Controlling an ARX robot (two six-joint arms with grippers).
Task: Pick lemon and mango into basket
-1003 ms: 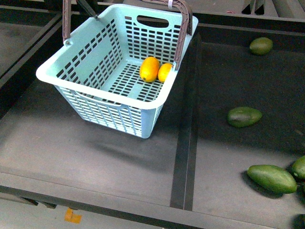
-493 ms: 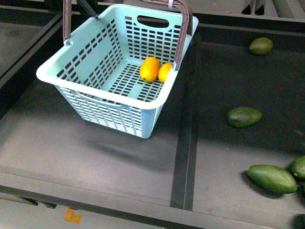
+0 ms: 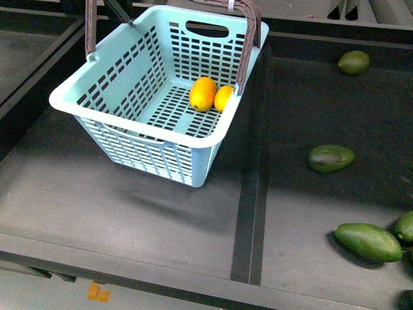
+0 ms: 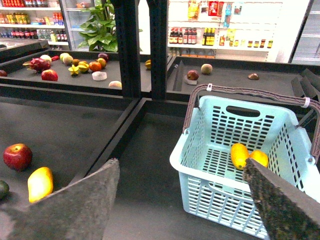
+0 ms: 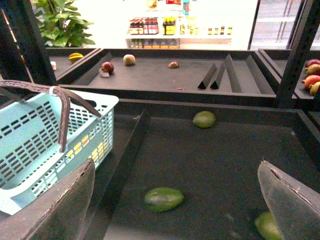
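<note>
Across the left wrist view, the left end effector (image 4: 182, 200) is showing only its two grey fingers (image 4: 75, 207), which are standing wide apart and are holding nothing. Between them, further away, the basket (image 4: 200, 192) is sitting on the dark bench (image 4: 145, 165), and it is not touching either finger. The mango (image 4: 239, 155) and the lemon (image 4: 260, 158) are lying side by side on the slotted floor of the basket, touching each other, near the far wall. They are well apart from the left end effector.

The right end effector (image 5: 175, 207) is also standing with its fingers (image 5: 290, 202) far apart and it is gripping nothing. From this view the basket (image 5: 35, 145) is lying off to one side of it, with the handle (image 5: 62, 117) raised over the rim. Some yellow is showing through the slots of the basket wall, but which fruit it is cannot be told there. A dark green mango (image 5: 163, 198) is lying on the bench between the fingers, further away and not touched by them.

From the front view neither arm is appearing. The basket (image 3: 84, 103) is standing on the left compartment of the bench (image 3: 97, 206), and the mango (image 3: 202, 93) is lying inside it with the lemon (image 3: 223, 98) just beside it on the right, partly behind the handle (image 3: 248, 45). Green mangoes (image 3: 330, 157) are lying in the right compartment, well apart from the basket.
</note>
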